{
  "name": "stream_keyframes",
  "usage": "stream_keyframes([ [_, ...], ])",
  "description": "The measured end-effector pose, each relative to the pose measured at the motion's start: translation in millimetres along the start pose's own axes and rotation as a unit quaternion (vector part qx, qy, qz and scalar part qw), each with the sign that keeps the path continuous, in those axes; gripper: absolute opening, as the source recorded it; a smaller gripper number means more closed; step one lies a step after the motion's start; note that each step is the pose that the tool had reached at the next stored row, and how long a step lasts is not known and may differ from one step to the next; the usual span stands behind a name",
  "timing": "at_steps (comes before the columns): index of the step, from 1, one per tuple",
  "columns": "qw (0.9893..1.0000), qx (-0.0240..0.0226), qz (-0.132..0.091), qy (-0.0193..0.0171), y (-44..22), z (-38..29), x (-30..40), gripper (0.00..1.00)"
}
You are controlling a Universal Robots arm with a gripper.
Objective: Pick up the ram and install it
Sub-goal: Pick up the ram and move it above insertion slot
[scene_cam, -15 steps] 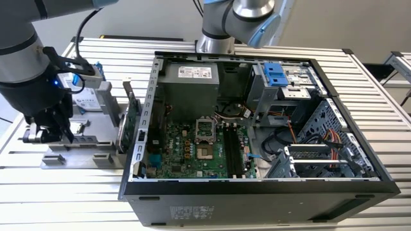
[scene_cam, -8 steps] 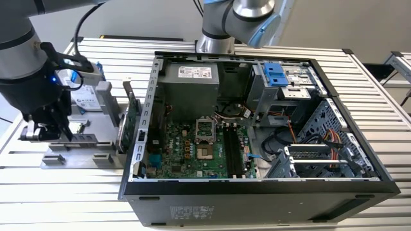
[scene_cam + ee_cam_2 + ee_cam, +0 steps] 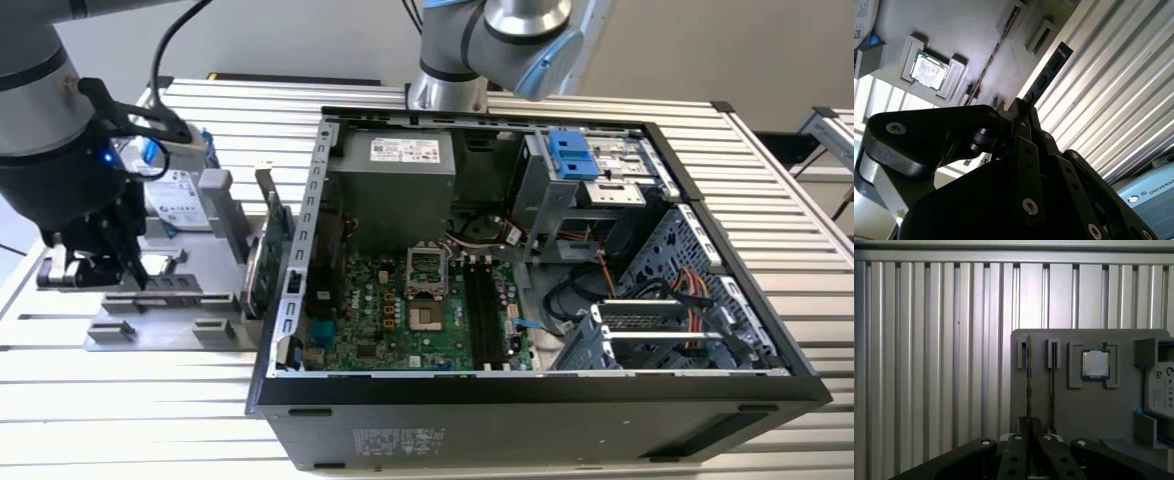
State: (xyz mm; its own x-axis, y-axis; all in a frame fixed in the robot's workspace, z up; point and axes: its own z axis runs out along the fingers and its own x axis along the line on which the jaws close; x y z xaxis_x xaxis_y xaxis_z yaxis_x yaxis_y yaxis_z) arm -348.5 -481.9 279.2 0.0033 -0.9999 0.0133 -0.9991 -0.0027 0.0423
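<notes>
The ram (image 3: 1046, 75) is a slim dark stick, and my gripper (image 3: 1021, 112) is shut on its middle. In the first wrist view the ram (image 3: 1028, 377) shows edge-on, running from my gripper (image 3: 1028, 427) along the outermost slot of the grey parts holder (image 3: 1074, 410). A second thin stick (image 3: 1053, 380) sits in the neighbouring slot. In the exterior view my gripper (image 3: 96, 268) hangs over the holder (image 3: 160, 330) at the exterior view's left, away from the open computer case (image 3: 534, 390). The motherboard's long memory slots (image 3: 483, 320) lie bare inside the case.
A processor chip (image 3: 1095, 363) and a hard drive (image 3: 180, 198) rest in the holder. A green expansion card (image 3: 276, 262) stands upright between the holder and the case wall. A second arm's base (image 3: 447, 90) rises behind the case. The table is ribbed aluminium (image 3: 134, 420).
</notes>
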Motion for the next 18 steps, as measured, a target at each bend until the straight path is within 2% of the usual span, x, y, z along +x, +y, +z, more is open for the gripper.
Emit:
stream_keyframes([
  [18, 1.0000, 0.0000, 0.000, 0.0000, 0.6, -12.8, 0.2, 0.00],
])
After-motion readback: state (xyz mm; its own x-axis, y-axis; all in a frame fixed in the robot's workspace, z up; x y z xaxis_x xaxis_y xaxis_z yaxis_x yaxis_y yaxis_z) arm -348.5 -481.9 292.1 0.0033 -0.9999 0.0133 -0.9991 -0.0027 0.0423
